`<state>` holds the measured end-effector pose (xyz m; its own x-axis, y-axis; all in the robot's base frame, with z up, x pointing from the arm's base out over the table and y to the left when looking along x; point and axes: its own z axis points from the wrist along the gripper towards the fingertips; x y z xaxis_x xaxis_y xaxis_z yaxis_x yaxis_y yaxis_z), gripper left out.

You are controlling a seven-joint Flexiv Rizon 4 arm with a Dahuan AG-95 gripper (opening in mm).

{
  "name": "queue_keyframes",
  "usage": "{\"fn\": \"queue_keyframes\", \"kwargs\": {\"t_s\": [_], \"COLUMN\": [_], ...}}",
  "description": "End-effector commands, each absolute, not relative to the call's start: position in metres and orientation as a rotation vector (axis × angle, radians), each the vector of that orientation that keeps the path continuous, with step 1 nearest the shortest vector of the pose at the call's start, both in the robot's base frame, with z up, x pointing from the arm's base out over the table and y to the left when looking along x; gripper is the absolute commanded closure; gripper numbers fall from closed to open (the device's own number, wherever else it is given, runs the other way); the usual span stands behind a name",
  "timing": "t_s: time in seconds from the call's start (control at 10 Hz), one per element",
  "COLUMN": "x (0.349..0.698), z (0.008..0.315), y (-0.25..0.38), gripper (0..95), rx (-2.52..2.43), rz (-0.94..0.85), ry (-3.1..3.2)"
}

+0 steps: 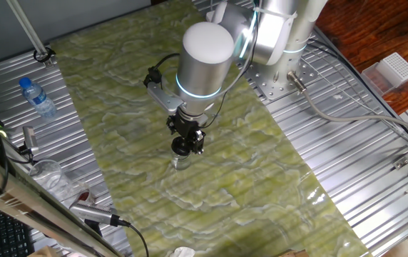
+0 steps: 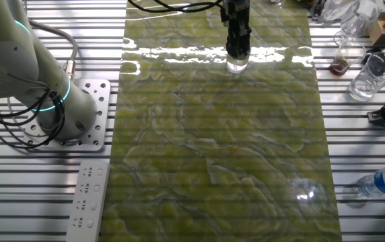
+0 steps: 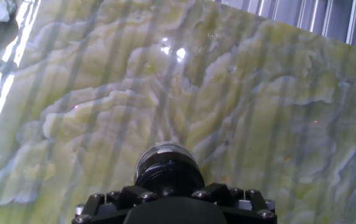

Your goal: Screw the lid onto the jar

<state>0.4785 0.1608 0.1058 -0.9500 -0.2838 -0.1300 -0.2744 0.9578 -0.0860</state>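
Glossy green marbled mat (image 2: 219, 148) over ribbed bare-metal table (image 2: 364, 154). Black plastic-looking lid (image 3: 167, 171) with shiny centre. Clear, glassy jar (image 2: 237, 65). Matt black metal gripper (image 1: 187, 141).

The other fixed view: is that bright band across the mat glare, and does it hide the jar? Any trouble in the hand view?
The other fixed view: yes, a glare band runs beside the jar, which stays readable under the gripper. Hand view: stripe shadows on the mat, two small glints; the lid is sharp.
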Motion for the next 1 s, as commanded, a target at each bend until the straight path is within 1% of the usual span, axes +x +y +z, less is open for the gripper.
{"fn": "queue_keyframes", "kwargs": {"t_s": [0.1, 0.2, 1.0], "x": [0.4783, 0.4783, 0.4791], "z": [0.1058, 0.1052, 0.1048], "y": [0.1609, 0.1610, 0.1614], "gripper": [19.0, 38.0, 38.0], "rx": [-0.422, -0.419, -0.409], "rz": [-0.098, -0.097, -0.093], "ry": [2.971, 2.972, 2.983]}}
